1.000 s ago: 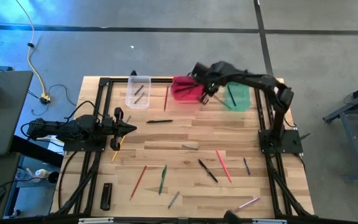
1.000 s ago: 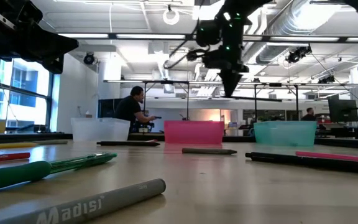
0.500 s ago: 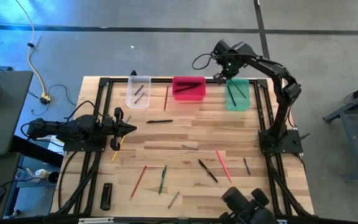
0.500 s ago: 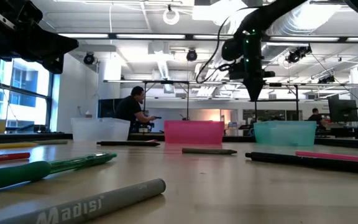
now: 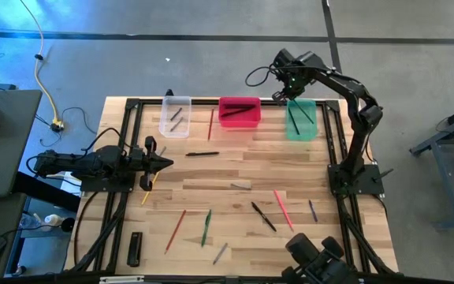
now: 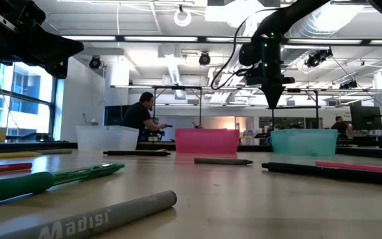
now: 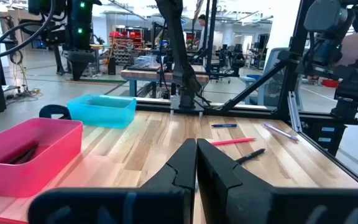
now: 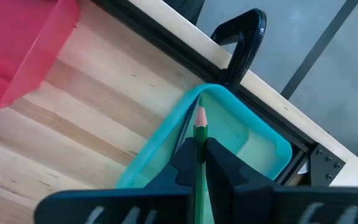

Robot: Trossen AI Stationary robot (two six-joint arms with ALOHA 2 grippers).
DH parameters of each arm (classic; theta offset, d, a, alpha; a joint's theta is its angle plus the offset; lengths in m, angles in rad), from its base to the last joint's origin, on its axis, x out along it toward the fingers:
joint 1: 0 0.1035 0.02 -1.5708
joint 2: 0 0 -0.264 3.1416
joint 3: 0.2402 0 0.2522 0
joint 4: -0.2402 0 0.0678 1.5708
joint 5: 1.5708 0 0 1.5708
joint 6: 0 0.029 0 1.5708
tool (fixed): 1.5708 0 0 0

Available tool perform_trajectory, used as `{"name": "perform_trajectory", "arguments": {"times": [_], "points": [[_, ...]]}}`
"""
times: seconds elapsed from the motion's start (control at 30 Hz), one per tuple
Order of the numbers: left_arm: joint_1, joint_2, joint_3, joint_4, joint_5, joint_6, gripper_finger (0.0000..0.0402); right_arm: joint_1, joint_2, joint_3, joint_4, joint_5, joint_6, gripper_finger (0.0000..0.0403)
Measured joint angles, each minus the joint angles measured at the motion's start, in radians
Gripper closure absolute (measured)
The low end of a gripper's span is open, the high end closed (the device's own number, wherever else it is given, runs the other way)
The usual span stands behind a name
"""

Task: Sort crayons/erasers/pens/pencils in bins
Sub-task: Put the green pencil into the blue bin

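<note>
Right gripper [image 8: 199,163] hangs over the green bin [image 8: 253,140] at the bench's far edge, clamped on a green pencil [image 8: 199,134] held roughly level; best to lower inside the rim before releasing, while the left gripper [image 5: 162,163] waits clenched, empty

Bright even overhead lighting, ceiling lamps glaring in low view, sharp foreground pens, soft shadows
</note>
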Motion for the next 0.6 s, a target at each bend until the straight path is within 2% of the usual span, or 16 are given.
{"name": "perform_trajectory", "arguments": {"times": [0.6], "points": [[0.000, 0.000, 0.000, 0.000, 0.000, 0.000, 0.0398, -0.040, 0.000, 0.000, 0.016, -0.017, 0.016, 0.0402]]}}
